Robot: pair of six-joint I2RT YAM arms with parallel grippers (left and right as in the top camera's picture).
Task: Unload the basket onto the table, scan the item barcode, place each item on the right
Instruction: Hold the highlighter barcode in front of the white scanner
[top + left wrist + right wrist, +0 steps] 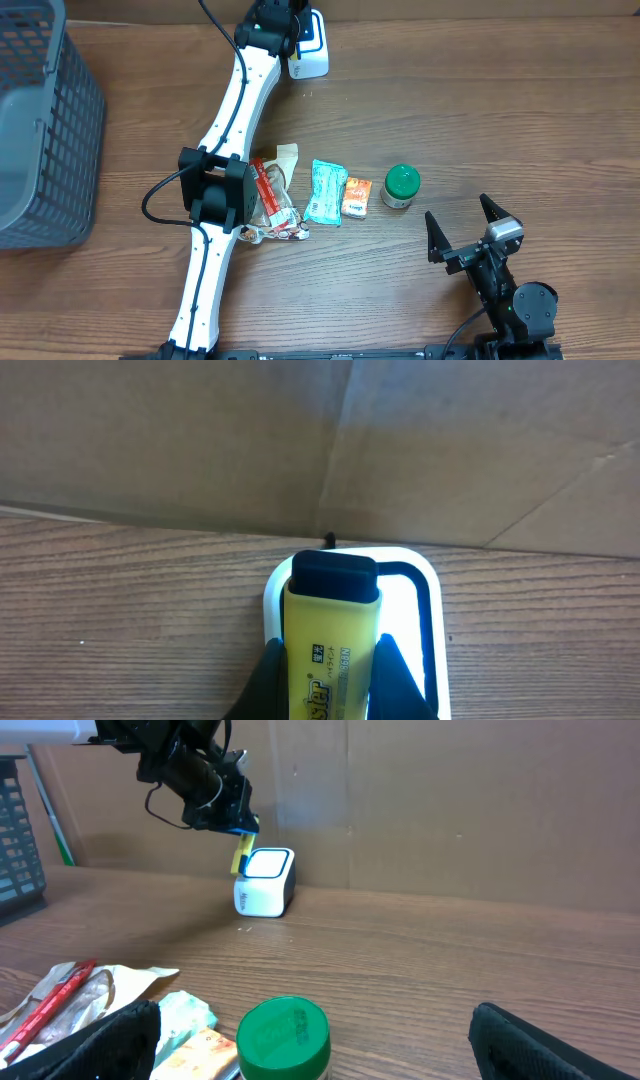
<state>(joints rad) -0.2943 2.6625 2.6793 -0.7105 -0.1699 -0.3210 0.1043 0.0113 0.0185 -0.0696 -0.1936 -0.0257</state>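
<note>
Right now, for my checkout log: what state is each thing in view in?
Scanner: window lit.
Highlighter: capped, held over the scanner.
Left fingers: shut on the highlighter.
Right fingers: open, empty.
Green-lidded jar: upright, lid on.
Teal packet: lying flat.
Orange packet: lying flat.
Basket: upright.

Three packets are counted: one red packet (pixel 272 205), one teal packet (pixel 325 192) and one orange packet (pixel 357 196). There is one jar (pixel 401 185), one basket (pixel 80 120), one scanner (pixel 315 48) and one highlighter (pixel 330 650). Two arms show, the left arm (pixel 240 90) and the right arm (pixel 505 275).
</note>
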